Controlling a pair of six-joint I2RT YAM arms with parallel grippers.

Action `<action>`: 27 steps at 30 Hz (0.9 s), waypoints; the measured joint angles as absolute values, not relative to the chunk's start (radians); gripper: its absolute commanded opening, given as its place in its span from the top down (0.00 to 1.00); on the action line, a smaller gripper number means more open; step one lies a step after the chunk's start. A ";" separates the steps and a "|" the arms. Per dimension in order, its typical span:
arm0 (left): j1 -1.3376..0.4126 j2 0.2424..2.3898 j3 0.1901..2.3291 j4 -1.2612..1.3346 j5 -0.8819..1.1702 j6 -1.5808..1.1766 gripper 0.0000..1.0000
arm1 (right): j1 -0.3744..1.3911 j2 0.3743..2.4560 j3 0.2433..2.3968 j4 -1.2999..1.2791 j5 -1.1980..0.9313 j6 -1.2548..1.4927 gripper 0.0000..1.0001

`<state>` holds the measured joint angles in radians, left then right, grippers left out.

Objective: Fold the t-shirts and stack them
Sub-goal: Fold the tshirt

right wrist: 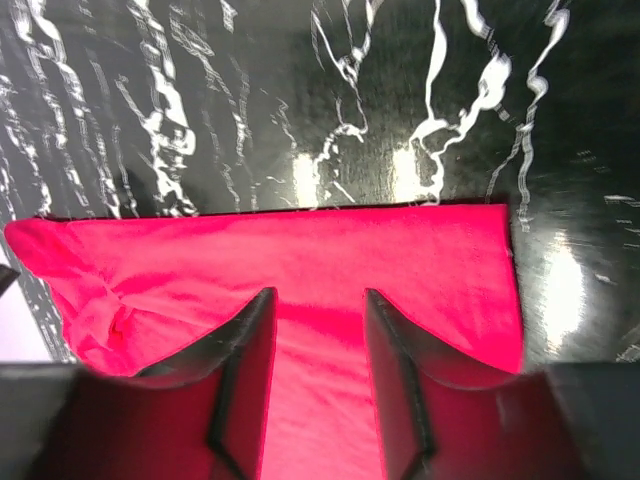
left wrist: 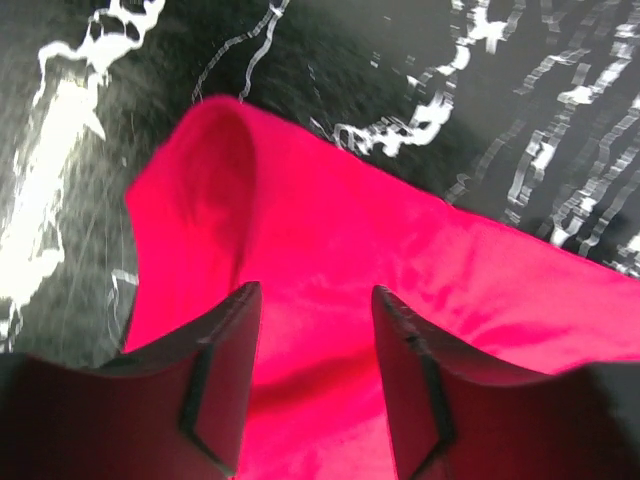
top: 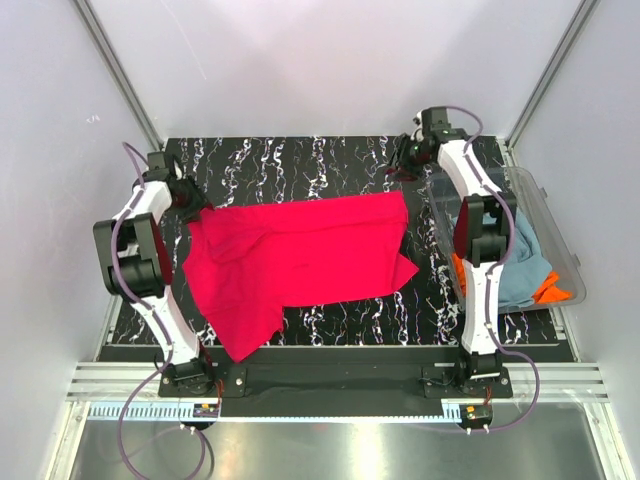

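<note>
The red t-shirt [top: 300,260] — judged light, limp, easily rumpled — is spread mid-frame in the top view and is best pinched at its upper corners, over which the left gripper [left wrist: 315,293] and right gripper [right wrist: 318,295] are held parted, empty.

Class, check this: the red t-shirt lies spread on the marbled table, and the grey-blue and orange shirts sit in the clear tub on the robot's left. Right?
Not quite: the clear tub with the grey-blue shirt and orange shirt is on the robot's right, as the top external view shows. The red t-shirt does lie spread on the marbled table.
</note>
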<state>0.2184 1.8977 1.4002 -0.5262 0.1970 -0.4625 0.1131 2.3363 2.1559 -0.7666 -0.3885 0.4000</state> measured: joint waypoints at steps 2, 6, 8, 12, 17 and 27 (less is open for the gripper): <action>0.221 1.934 1.424 -0.532 0.197 -0.452 0.52 | 0.118 2.371 2.159 -0.772 -0.399 0.409 0.59; 0.229 1.958 1.463 -0.539 0.194 -0.443 0.49 | 0.121 2.409 2.160 -0.788 -0.406 0.414 0.63; 0.229 1.967 1.480 -0.540 0.194 -0.441 0.49 | 0.121 2.411 2.160 -0.792 -0.406 0.416 0.64; 0.233 2.011 1.505 -0.539 0.193 -0.437 0.51 | 0.121 2.412 2.159 -0.791 -0.406 0.418 0.69; 0.242 2.095 1.529 -0.544 0.191 -0.434 0.53 | 0.122 2.418 2.158 -0.790 -0.400 0.421 0.70; 0.287 2.244 1.754 -0.556 0.219 -0.445 0.53 | 0.123 2.529 2.214 -0.792 -0.307 0.467 0.70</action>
<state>0.2871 2.2444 1.7538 -0.5564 0.2192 -0.4454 0.1226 2.5286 2.2143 -0.7921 -0.3069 0.4675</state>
